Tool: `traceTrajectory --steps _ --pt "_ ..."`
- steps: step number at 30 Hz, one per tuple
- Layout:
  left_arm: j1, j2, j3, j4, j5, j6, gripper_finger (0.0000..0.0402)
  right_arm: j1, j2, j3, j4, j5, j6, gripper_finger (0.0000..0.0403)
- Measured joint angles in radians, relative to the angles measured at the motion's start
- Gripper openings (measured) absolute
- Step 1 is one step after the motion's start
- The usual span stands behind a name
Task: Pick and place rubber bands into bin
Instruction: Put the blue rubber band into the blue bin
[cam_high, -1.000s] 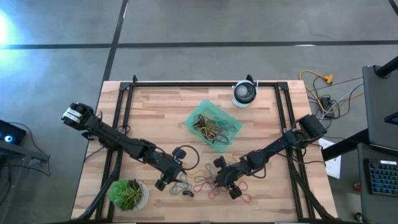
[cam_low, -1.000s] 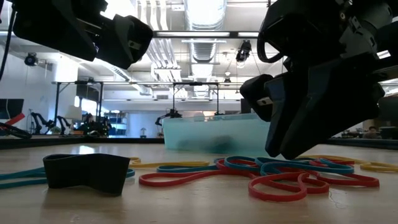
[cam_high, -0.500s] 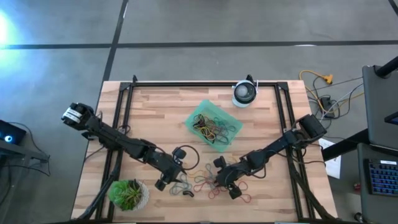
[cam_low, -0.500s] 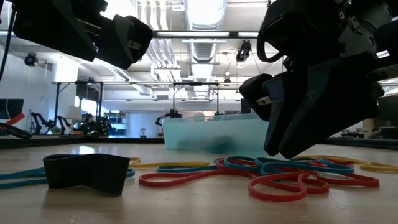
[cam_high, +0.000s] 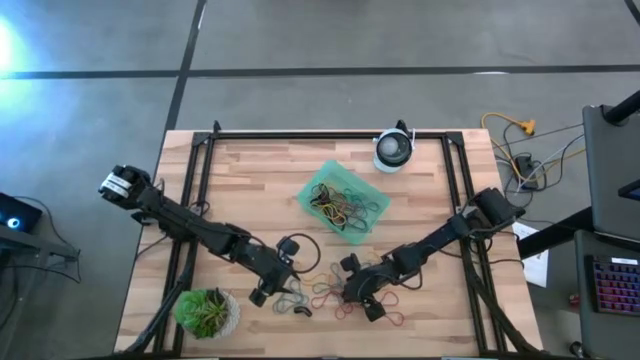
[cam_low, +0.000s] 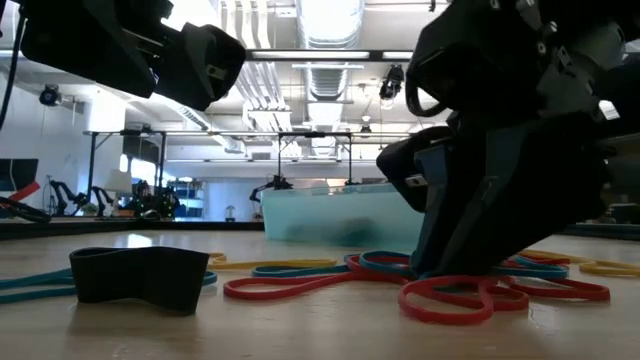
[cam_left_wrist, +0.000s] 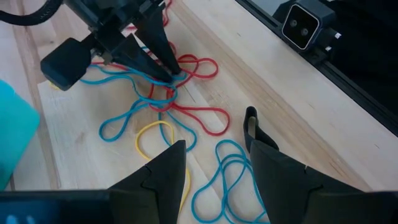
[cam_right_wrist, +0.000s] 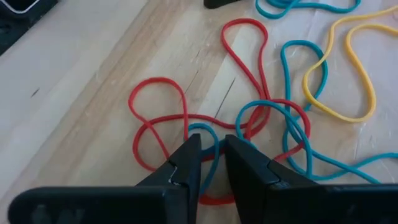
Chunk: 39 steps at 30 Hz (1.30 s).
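Observation:
Loose rubber bands (cam_high: 322, 295) in red, blue and yellow lie tangled on the wooden table near its front edge; they also show in the low view (cam_low: 330, 280). A wide black band (cam_low: 140, 275) lies to their left. The mint-green bin (cam_high: 343, 203) sits mid-table with several bands inside. My right gripper (cam_high: 350, 292) stands on the tangle, its fingers nearly closed around red and blue strands (cam_right_wrist: 213, 155). My left gripper (cam_high: 266, 291) hovers open and empty (cam_left_wrist: 214, 146) left of the tangle, above blue bands (cam_left_wrist: 230, 168). My right gripper has a blue strand and a red strand (cam_right_wrist: 208, 138) of the tangle between its two fingertips (cam_left_wrist: 173, 76). The fingers slant down from the table's right side, with their tips at the table top. The bands lie flat and slack on the wood.
A potted plant (cam_high: 207, 312) stands at the front left corner and a round white-and-black device (cam_high: 393, 150) at the far edge. A black cable loop sticks out from my left gripper. Black frame rails (cam_high: 190, 200) run along the table's sides.
My right gripper has come down onto the tangle of bands and shifted a little toward the table's left. The bands have stayed in place.

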Motion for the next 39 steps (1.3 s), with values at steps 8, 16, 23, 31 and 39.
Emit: traceTrajectory --steps 8,16,23,31,39 --pt "0.0 0.002 -0.002 0.004 0.0 0.0 0.0165 0.003 -0.013 0.001 -0.026 0.001 -0.022 0.0048" --pt "0.001 0.002 -0.002 0.003 0.0 0.001 0.0165 0.01 -0.023 0.002 -0.032 0.004 -0.067 0.0009" --pt "0.001 0.002 -0.002 0.003 0.0 0.001 0.0165 0.031 -0.101 0.001 -0.038 0.033 -0.125 0.0009" --pt "0.001 0.002 -0.002 0.003 0.0 0.001 0.0165 0.052 -0.243 0.001 -0.077 0.03 -0.22 0.0009" --pt "0.001 0.002 -0.002 0.005 0.0 0.001 0.0165 0.053 -0.422 0.002 -0.09 0.133 -0.411 0.0009"
